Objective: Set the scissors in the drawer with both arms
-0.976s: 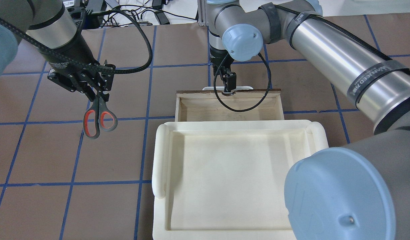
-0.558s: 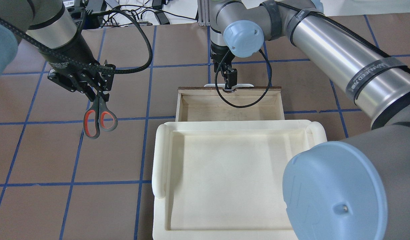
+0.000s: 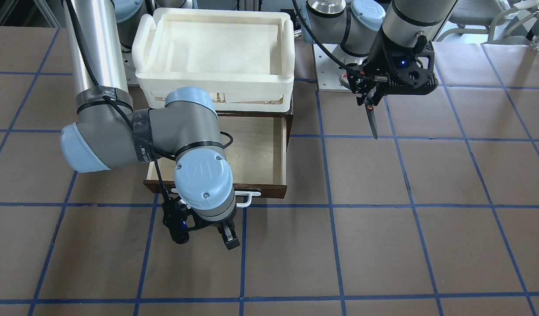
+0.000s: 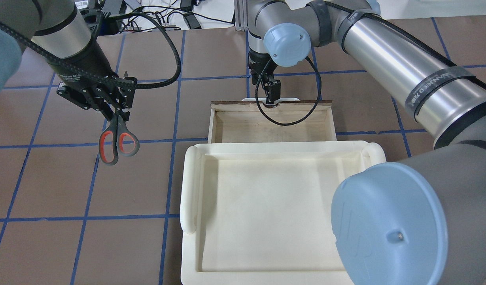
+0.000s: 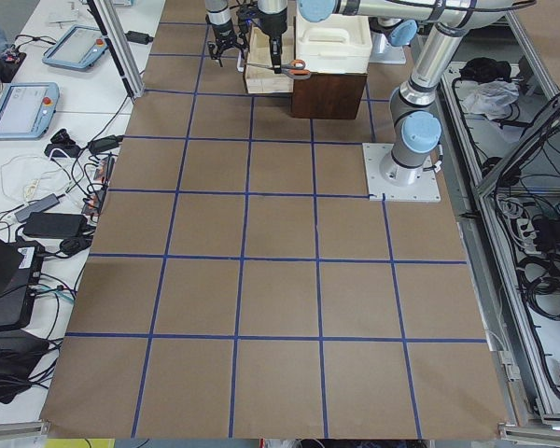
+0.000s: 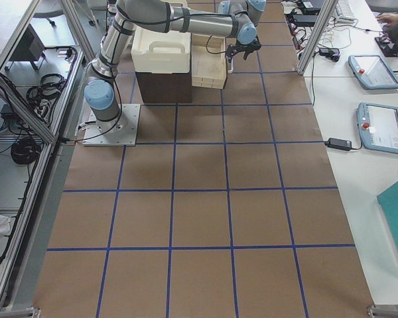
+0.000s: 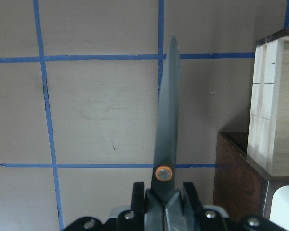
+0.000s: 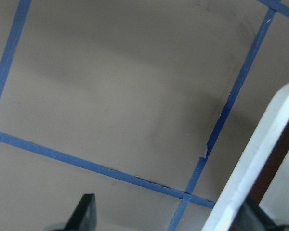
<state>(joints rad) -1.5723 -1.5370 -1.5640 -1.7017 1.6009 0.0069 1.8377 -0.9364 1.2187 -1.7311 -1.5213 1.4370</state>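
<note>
My left gripper (image 4: 115, 113) is shut on the scissors (image 4: 118, 140) near the pivot and holds them above the table, left of the drawer. The orange-lined handles hang toward the overhead camera. The blades (image 7: 167, 115) point at the table, also seen in the front view (image 3: 373, 123). The drawer (image 4: 274, 128) stands pulled out, its pale interior empty. My right gripper (image 4: 271, 99) is at the white bar handle (image 3: 246, 198) of the dark drawer front. Its fingers (image 8: 85, 211) stand wide apart, with the handle (image 8: 253, 159) between them, close to one finger.
A white foam tray (image 4: 190, 190) sits on the dark cabinet above the drawer and hides the drawer's rear part. The right arm's elbow (image 3: 199, 145) hangs over the drawer's left part in the front view. Brown table with blue tape lines lies all around.
The drawer front has slid a little farther out from the cabinet, together with my right gripper. The left arm and the scissors have not moved.
</note>
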